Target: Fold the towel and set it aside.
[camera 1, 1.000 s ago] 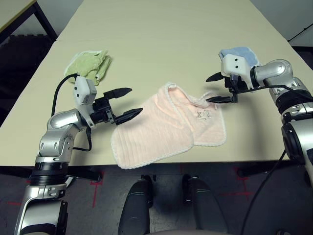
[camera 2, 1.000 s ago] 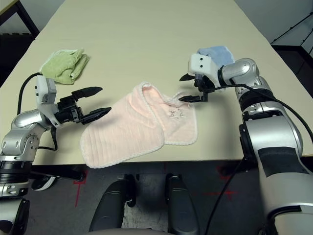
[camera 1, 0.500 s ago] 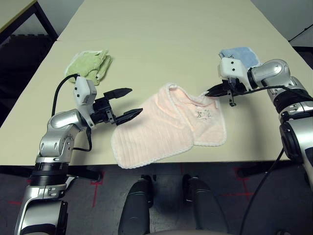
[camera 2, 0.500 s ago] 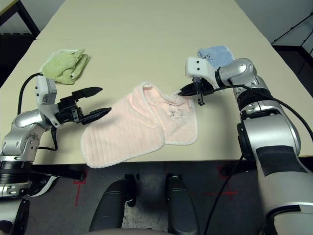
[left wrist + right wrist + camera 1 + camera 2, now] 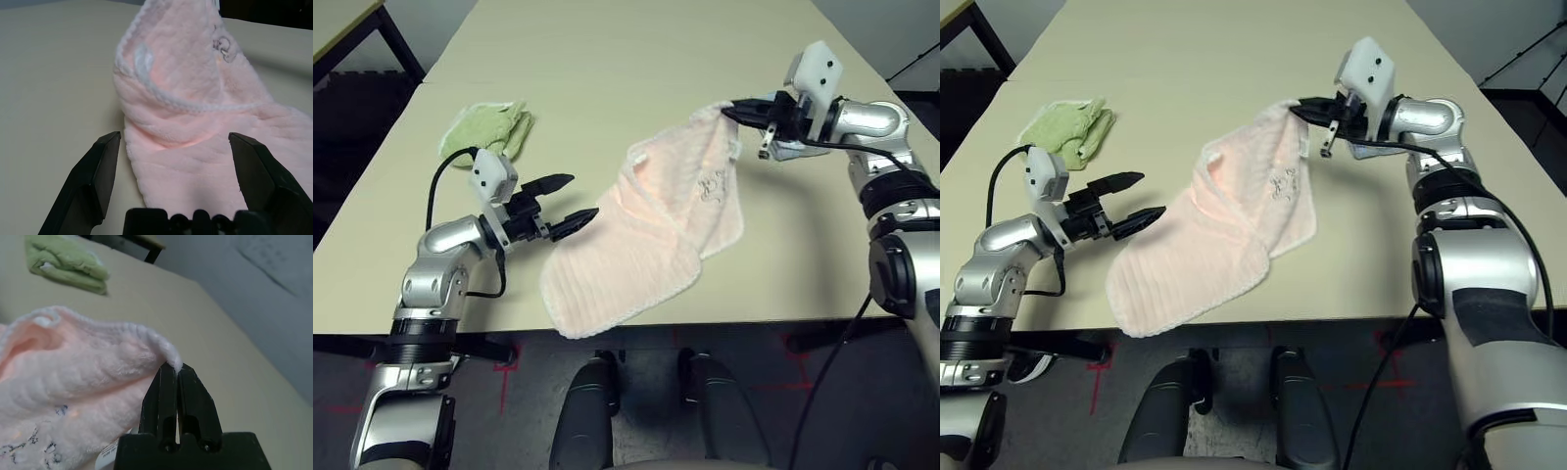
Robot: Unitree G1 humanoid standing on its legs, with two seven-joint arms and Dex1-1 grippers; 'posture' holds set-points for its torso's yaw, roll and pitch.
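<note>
The pale pink towel (image 5: 651, 230) with white scalloped edging stretches from the table's front edge up to its far right corner, which hangs lifted off the table. My right gripper (image 5: 736, 113) is shut on that corner, seen close in the right wrist view as the towel (image 5: 73, 382) pinched between the black fingers (image 5: 164, 396). A small dark embroidered mark (image 5: 710, 186) faces up on the raised part. My left gripper (image 5: 576, 201) stands open just left of the towel's near half, and the left wrist view has the towel (image 5: 195, 122) between its spread fingers (image 5: 95, 171).
A crumpled light green towel (image 5: 489, 132) lies at the back left of the beige table (image 5: 626, 59). The table's front edge (image 5: 783, 318) runs just under the pink towel's near end. Dark floor and a table frame lie off the left side.
My right gripper closed on the towel's far right corner, then lifted it up and away from me, stretching the cloth. The light blue cloth is now hidden behind that arm. The left arm shifted slightly.
</note>
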